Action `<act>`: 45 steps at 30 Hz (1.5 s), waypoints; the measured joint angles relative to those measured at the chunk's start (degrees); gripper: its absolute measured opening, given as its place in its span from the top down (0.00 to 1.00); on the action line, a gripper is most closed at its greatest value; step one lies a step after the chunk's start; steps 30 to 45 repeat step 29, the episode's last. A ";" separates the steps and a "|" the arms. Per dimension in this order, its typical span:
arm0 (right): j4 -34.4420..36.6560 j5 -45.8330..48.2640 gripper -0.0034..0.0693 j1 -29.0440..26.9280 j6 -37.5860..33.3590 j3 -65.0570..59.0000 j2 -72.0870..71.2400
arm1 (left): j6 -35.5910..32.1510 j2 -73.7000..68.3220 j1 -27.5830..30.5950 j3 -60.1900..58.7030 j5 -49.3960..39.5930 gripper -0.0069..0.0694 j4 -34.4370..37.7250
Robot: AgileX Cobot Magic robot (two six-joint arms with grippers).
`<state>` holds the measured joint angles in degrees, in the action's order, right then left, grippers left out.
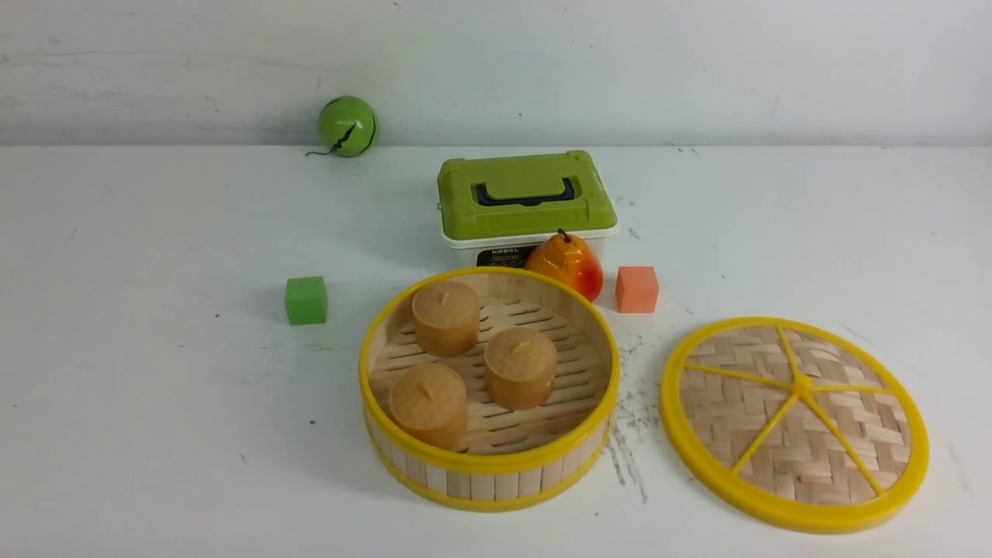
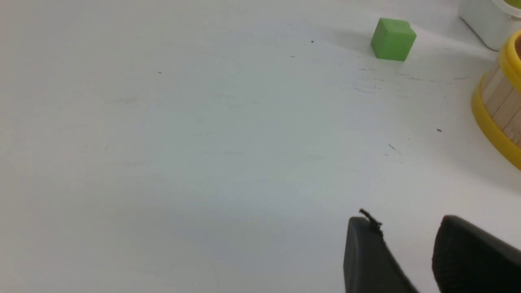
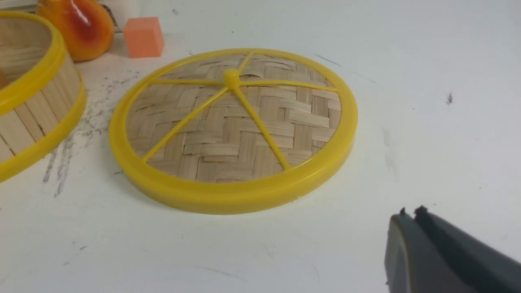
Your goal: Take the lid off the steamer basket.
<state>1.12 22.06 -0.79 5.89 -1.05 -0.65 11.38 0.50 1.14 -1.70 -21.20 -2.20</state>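
Observation:
The steamer basket point(image 1: 488, 465) stands open at the table's front middle, with three brown buns point(image 1: 520, 366) inside. The lid point(image 1: 794, 422) lies flat on the table to its right, apart from it; it also shows in the right wrist view point(image 3: 232, 134). Neither arm shows in the front view. My left gripper point(image 2: 407, 228) is open and empty above bare table, to the left of the basket's wall point(image 2: 498, 106). My right gripper point(image 3: 409, 213) is shut and empty, above the table to the right of the lid.
A green-topped white box point(image 1: 525, 200) stands behind the basket with a toy pear point(image 1: 568, 263) before it. An orange cube point(image 1: 637, 289) lies right of the pear, a green cube point(image 1: 305, 300) left of the basket, a green ball point(image 1: 347, 125) at the back wall.

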 joint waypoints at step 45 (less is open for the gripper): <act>0.00 0.00 0.87 0.00 -0.06 0.00 0.00 | 0.00 0.00 0.00 0.00 0.00 0.60 0.00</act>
